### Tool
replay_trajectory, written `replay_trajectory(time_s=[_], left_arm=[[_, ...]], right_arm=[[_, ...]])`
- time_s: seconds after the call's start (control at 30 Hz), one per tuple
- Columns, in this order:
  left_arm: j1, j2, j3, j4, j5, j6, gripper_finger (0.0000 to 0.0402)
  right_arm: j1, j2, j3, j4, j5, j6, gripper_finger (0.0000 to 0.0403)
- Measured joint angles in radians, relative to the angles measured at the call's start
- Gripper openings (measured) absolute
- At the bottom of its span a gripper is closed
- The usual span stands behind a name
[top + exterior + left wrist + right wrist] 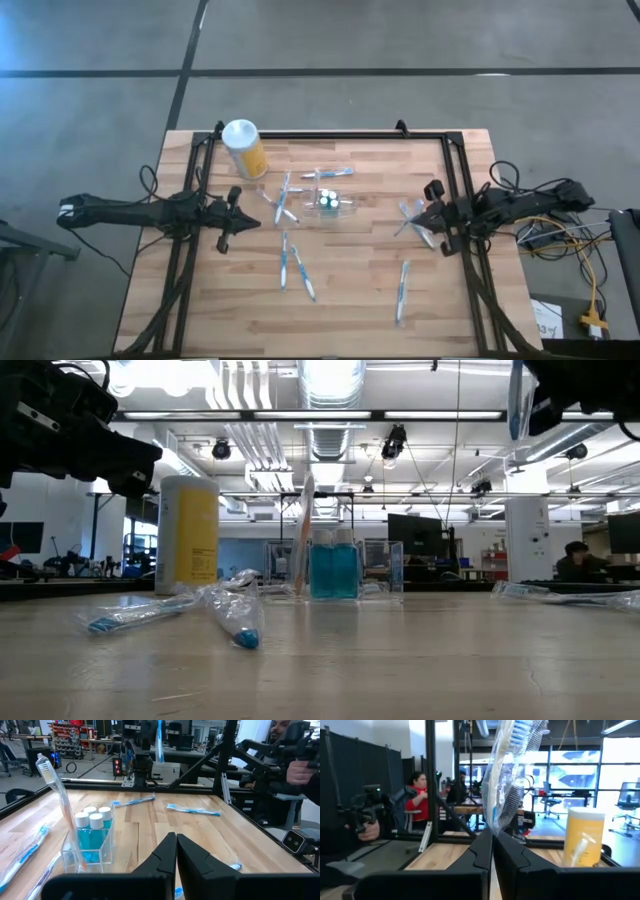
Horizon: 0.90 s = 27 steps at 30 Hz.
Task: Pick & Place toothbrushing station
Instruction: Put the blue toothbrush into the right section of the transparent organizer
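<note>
High view gives you the wooden table (350,300) whole, with the yellow canister (245,150) at its far edge and the toothbrushing station (330,203) mid-table among scattered wrapped toothbrushes (298,268). Your left wrist view reveals the station's three white-capped blue bottles (94,827) and one upright toothbrush (57,790). Your right gripper (492,842) is clamped on a bagged toothbrush (512,775), raised above the table's right side. Your left gripper (176,851) is closed and empty, left of the station.
</note>
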Motion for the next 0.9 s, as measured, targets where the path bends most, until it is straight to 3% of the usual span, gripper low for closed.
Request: replay_trajectory(time_s=[0.57, 0.73, 0.9], left_arm=[[0.0, 0.0, 0.0, 0.0, 0.0, -0.003, 0.0016], [0.0, 0.0, 0.0, 0.0, -0.022, -0.003, 0.0016], [0.0, 0.0, 0.0, 0.0, -0.045, -0.003, 0.0016]], right_arm=[[-0.001, -0.072, -0.101, 0.035, 0.051, -0.022, 0.0008], [-0.001, -0.019, 0.041, -0.025, 0.11, -0.094, 0.0008], [-0.001, 0.138, 0.225, -0.077, 0.171, -0.163, 0.0008]])
